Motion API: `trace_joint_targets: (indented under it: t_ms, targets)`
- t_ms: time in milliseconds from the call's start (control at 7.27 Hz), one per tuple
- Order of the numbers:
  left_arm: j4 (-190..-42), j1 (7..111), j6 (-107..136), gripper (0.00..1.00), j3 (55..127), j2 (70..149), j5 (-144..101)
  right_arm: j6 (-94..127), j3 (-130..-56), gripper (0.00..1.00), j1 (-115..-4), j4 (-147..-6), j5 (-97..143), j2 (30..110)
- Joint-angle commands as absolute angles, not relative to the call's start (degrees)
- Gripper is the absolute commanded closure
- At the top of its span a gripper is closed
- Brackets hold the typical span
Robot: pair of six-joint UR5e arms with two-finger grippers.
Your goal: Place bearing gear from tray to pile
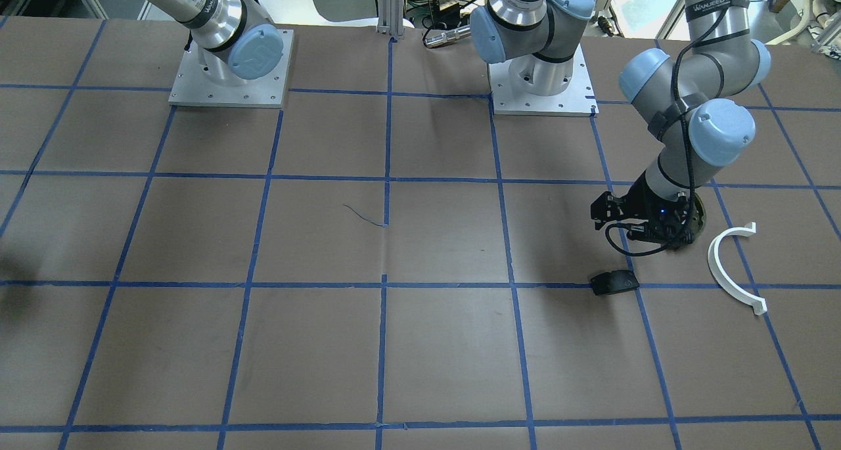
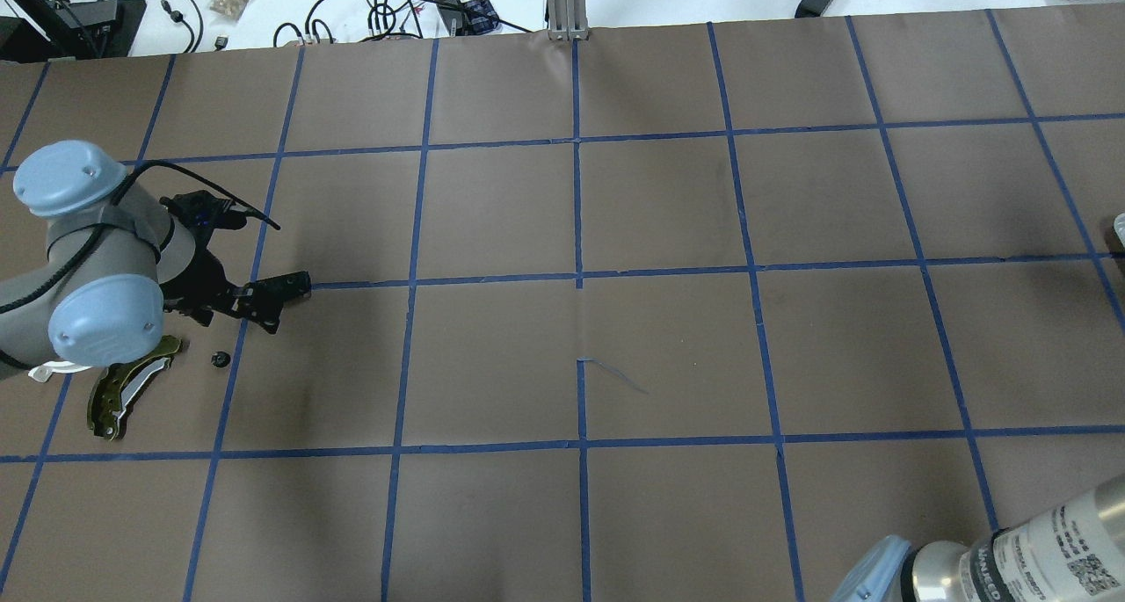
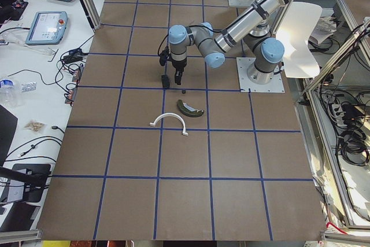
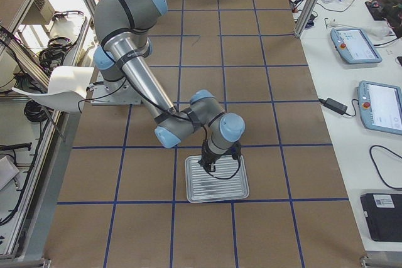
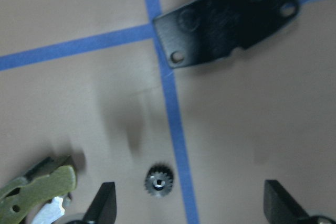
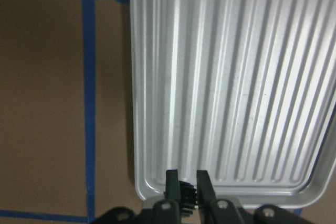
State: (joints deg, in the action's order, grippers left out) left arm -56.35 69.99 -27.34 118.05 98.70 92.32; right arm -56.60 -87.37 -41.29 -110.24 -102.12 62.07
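Ribbed metal tray (image 6: 226, 77), right gripper (image 6: 186, 182) pinching a small gear (image 6: 188, 192) at its rim, left gripper (image 5: 190, 203) spread above second gear (image 5: 158, 180) on table (image 2: 668, 356).

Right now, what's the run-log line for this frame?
left gripper open above loose gear | right gripper shut on bearing gear over tray

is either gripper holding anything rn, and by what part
The right gripper pinches a small dark gear across its toothed rim, above the tray at its near edge. The left gripper is open, holding nothing.
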Motion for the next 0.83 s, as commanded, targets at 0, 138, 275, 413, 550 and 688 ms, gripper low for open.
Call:
trace_joint_targets:
  t_ms: [0,138,275,413,550,688]
  targets:
    - [-69.3,80.3,-12.7,0.00,107.7,98.0,91.9,-48.5,-87.6,1.00,-52.4,-109.7,-99.2,66.5]
    - [-75.9,84.0,-6.3,0.00,102.9,97.0,92.0,-41.6,-88.0,1.00,-57.2,-109.5,-96.8,66.6]
    - [-83.2,87.2,-2.1,0.00,97.4,95.5,92.0,-34.4,-88.1,1.00,-61.8,-106.9,-94.1,66.7]
    - [-91.8,89.7,0.2,0.00,91.3,93.8,91.9,-28.4,-88.2,1.00,-65.8,-105.4,-90.9,66.8]
    - [-100.7,91.3,2.3,0.00,86.6,92.6,91.8,-23.4,-88.7,1.00,-69.0,-103.7,-86.3,66.8]
    - [-101.2,92.2,2.0,0.00,84.5,90.7,90.6,-17.5,-90.0,1.00,-72.3,-103.6,-81.9,66.8]
